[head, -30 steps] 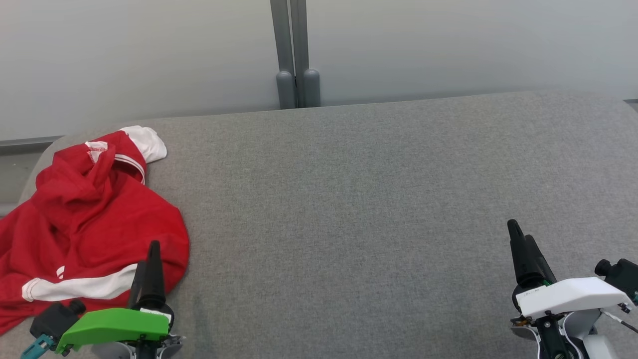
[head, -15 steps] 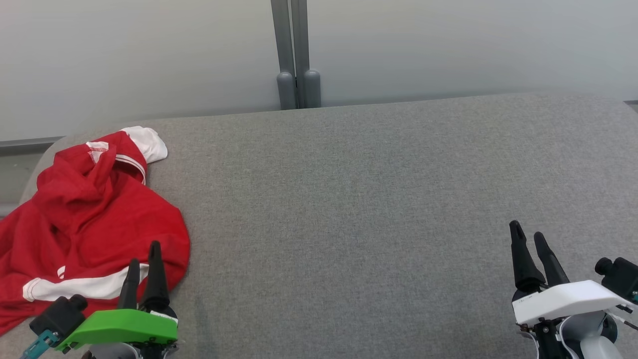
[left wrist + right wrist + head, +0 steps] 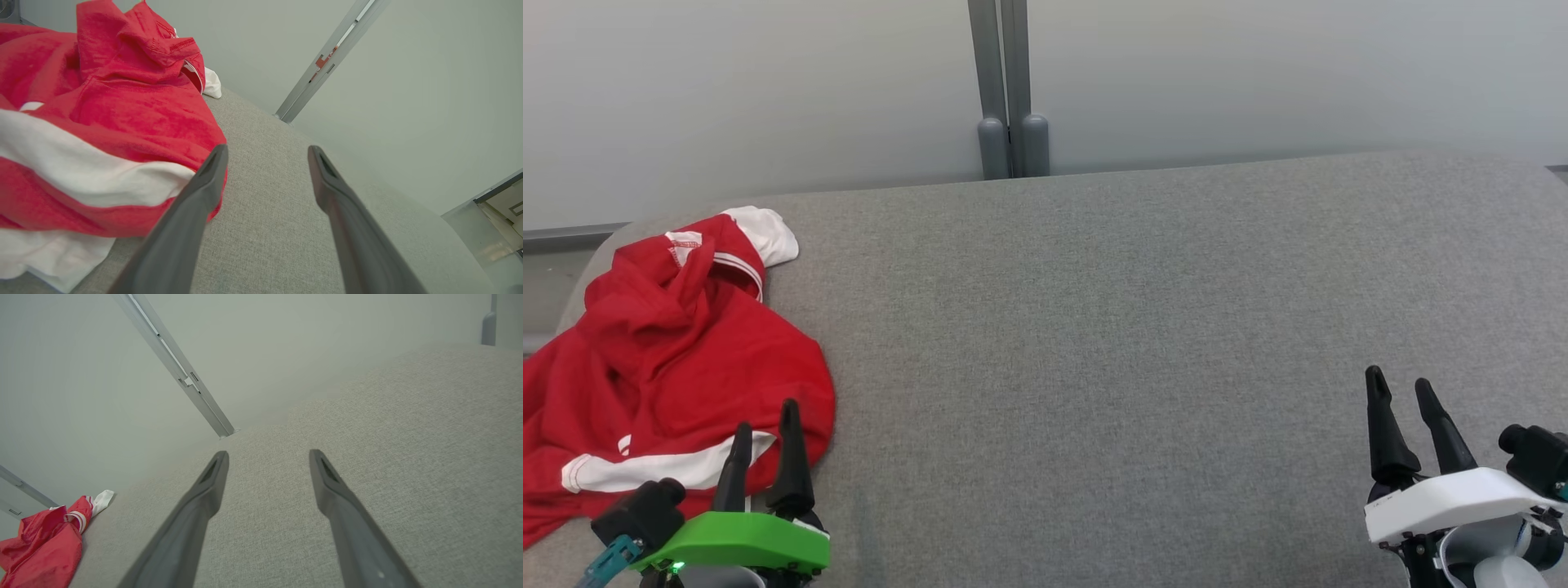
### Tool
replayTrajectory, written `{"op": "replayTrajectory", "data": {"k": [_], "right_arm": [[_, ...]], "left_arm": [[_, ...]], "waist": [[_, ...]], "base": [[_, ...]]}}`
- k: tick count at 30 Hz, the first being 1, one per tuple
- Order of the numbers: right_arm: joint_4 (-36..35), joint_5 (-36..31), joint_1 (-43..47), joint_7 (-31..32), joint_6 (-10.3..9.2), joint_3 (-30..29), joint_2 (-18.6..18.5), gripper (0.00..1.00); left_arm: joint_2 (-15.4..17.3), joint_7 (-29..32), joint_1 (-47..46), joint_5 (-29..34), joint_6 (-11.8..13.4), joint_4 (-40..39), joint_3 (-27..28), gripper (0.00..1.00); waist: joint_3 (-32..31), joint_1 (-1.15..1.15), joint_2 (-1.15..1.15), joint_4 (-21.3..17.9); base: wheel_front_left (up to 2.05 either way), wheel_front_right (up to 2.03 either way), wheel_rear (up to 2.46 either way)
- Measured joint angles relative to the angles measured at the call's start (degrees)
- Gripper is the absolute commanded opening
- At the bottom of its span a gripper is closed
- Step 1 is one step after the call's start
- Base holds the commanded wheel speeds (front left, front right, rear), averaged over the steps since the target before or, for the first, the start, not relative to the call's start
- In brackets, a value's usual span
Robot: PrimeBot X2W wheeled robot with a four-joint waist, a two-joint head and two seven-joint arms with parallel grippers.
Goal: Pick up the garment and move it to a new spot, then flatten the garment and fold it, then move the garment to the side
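The garment [image 3: 670, 367] is a red top with white bands, lying crumpled at the left end of the grey padded table [image 3: 1094, 343]. My left gripper [image 3: 765, 417] stands open at the lower left, its fingers over the garment's near right edge with nothing between them. In the left wrist view the garment [image 3: 102, 122] fills the left side and the left gripper [image 3: 267, 153] has one finger in front of its hem. My right gripper [image 3: 1400, 382] stands open over bare table at the lower right. In the right wrist view the right gripper [image 3: 268, 456] is open and the garment [image 3: 45, 543] lies far off at the lower left.
A pale wall with a grey upright post [image 3: 1006, 90] stands behind the table's far edge. The table's rounded left end lies just beyond the garment.
Both grippers have drawn back a little toward the bottom of the head view and turned, so that both fingers of each now show apart. The garment has not moved.
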Motion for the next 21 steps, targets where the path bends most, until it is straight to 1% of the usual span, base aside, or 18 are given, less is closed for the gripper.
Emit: {"op": "replayTrajectory", "data": {"k": [13,21], "right_arm": [[-0.29,-7.76,0.29,-1.97,0.0,-0.05,-0.59,1.0],[-0.24,-12.02,0.41,-3.02,0.0,0.19,-1.1,1.0]], "left_arm": [[0.64,-2.01,0.09,9.05,-0.2,-0.26,-1.85,1.0],[1.12,-3.03,0.62,13.25,-0.21,-0.13,-2.21,1.0]], "waist": [[-0.08,0.0,0.0,0.29],[-0.09,0.0,0.0,0.23]], "base": [[0.0,0.0,0.0],[0.0,0.0,0.0]]}}
